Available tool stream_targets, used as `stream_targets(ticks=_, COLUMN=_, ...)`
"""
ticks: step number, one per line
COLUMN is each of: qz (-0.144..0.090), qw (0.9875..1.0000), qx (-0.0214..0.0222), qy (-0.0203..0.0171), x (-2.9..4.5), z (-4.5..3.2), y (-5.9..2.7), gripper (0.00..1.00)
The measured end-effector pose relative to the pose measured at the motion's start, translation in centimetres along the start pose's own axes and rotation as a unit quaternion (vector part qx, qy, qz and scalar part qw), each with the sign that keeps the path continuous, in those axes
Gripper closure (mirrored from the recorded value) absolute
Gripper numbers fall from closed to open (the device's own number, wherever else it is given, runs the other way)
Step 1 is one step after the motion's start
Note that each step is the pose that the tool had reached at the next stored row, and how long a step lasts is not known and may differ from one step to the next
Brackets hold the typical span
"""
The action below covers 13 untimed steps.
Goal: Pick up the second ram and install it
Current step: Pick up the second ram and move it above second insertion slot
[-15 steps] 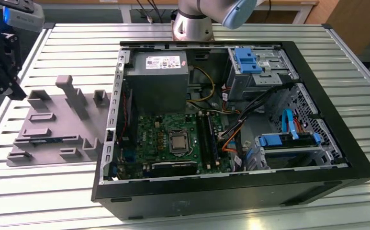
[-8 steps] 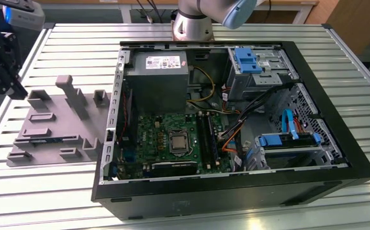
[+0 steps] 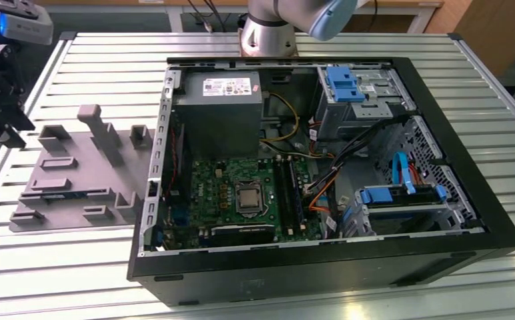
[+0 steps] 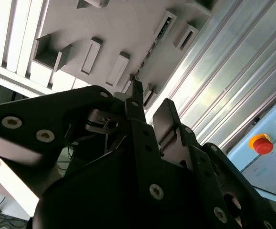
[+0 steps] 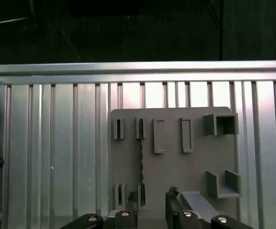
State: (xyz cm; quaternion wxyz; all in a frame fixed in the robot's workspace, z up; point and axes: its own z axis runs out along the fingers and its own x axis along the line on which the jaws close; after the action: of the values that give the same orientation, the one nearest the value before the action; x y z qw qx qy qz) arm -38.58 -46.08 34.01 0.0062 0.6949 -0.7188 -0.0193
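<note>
Slatted aluminium table (image 3: 79, 267) with dark floor beyond its edge. An open black PC case (image 3: 328, 267) lies on its side on the table, with the green motherboard (image 3: 230, 193) exposed, a grey power supply (image 3: 217, 110) and blue drive brackets (image 3: 342, 83) inside. A grey fixture plate (image 3: 79, 153) with raised slot holders sits on the table to the exterior view's left of the case, just beside it.

The second ram (image 5: 141, 162) stands on its thin edge in the fixture plate. It is held between two slotted holders and is seen edge-on as a narrow dark strip.

The gripper (image 4: 150, 98) is over the fixture plate, above the ram and apart from it. In the exterior view it hangs at the far left edge of the picture. Its black fingers (image 4: 166, 114) are parted by a narrow gap with nothing between them.

A red push button (image 4: 261, 143) on a pale blue box shows past the table in the second wrist view. The arm's base (image 3: 270, 33) stands behind the case.
</note>
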Motion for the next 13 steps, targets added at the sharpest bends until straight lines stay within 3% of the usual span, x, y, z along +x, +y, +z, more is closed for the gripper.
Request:
stream_targets(ticks=1, qz=-0.002, qw=1.0, qx=0.0002, qy=-0.0003, x=0.03, z=0.14, y=0.04, gripper=0.64)
stream_targets(ticks=6, qz=-0.031, qw=0.9995, qx=-0.0004, qy=0.0008, x=0.07, z=0.83, y=0.07, gripper=0.64)
stream_targets(ticks=10, qz=-0.038, qw=0.9993, qx=-0.0006, qy=0.001, x=0.11, z=1.52, y=0.24, gripper=0.64)
stream_targets(ticks=13, qz=-0.039, qw=0.9993, qx=-0.0007, qy=0.0012, x=0.12, z=1.58, y=0.27, gripper=0.64)
